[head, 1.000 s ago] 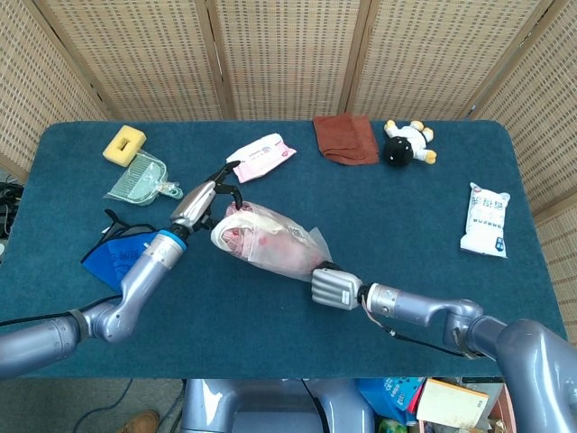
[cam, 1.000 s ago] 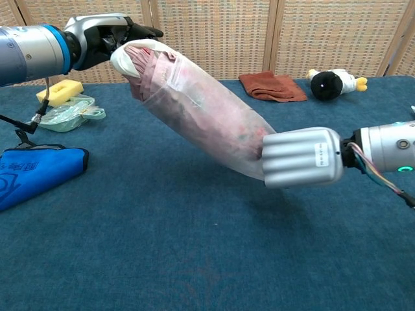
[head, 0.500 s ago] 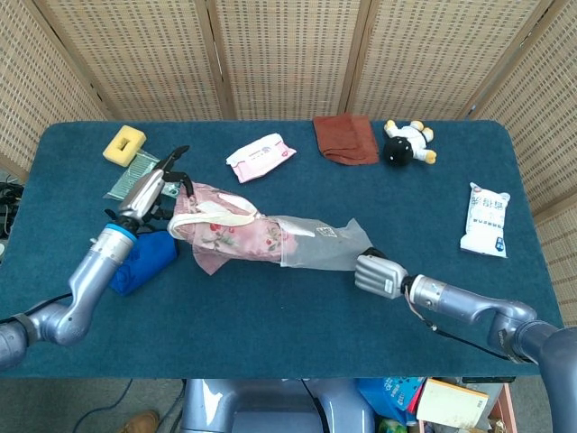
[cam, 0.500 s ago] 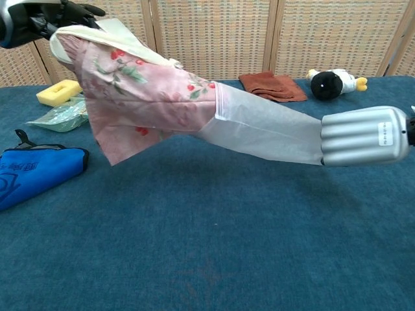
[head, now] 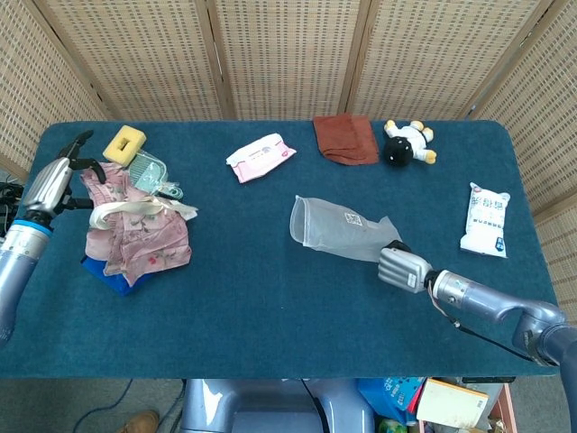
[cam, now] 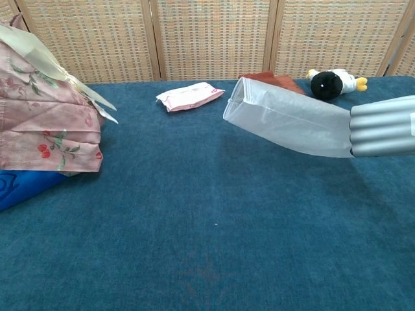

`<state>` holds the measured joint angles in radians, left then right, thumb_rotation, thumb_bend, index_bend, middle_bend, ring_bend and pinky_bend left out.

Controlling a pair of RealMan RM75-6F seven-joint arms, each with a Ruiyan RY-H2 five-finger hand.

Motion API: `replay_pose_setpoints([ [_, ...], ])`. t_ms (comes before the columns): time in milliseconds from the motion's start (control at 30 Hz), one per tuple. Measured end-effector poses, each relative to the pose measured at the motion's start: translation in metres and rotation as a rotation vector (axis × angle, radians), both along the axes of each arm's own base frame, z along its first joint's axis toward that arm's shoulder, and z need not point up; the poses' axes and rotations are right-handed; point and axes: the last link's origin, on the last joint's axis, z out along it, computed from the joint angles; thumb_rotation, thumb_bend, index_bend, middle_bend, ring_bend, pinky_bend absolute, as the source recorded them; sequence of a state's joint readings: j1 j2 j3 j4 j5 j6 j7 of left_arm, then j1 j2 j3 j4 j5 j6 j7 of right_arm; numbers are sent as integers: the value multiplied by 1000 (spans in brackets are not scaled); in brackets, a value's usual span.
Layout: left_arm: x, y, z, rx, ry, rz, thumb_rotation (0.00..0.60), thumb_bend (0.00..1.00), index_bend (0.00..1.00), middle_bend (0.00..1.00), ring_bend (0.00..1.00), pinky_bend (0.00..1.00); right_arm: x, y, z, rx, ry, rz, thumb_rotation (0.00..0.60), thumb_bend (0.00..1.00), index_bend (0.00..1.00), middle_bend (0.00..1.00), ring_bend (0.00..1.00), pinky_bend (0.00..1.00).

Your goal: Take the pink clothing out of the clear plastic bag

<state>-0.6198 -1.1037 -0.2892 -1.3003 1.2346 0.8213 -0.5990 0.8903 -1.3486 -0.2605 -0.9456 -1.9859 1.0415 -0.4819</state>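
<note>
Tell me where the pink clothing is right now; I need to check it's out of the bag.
In the head view the pink clothing hangs from the left hand at the table's far left, over a blue cloth, well clear of the empty bag.

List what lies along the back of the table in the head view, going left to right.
Yellow sponge → pink wipes packet → brown cloth → black-and-white plush toy.
</note>
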Motion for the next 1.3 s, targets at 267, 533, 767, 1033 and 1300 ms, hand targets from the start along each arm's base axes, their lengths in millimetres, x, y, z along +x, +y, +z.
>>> replay_pose_setpoints([
  [267,-26,-10,1,-36,43,34,600,305,33,0,0,0,-5,-1,6,-75,-53,-55,600,46,14,78,80,60],
  [533,-38,-25,29,17,246,21,600,52,0,0,0,0,-8,13,30,-235,-217,-193,600,0,0,0,0,0],
  [767,-42,-55,51,103,346,22,600,51,0,0,0,0,-10,28,61,-281,-407,-270,600,0,0,0,0,0],
  [1033,-53,-110,52,261,396,42,600,51,0,0,0,0,-26,59,94,-333,-786,-501,600,0,0,0,0,0],
  [1300,-67,-179,21,344,385,128,600,54,0,0,0,0,-36,103,108,-370,-1141,-719,600,0,0,0,0,0],
])
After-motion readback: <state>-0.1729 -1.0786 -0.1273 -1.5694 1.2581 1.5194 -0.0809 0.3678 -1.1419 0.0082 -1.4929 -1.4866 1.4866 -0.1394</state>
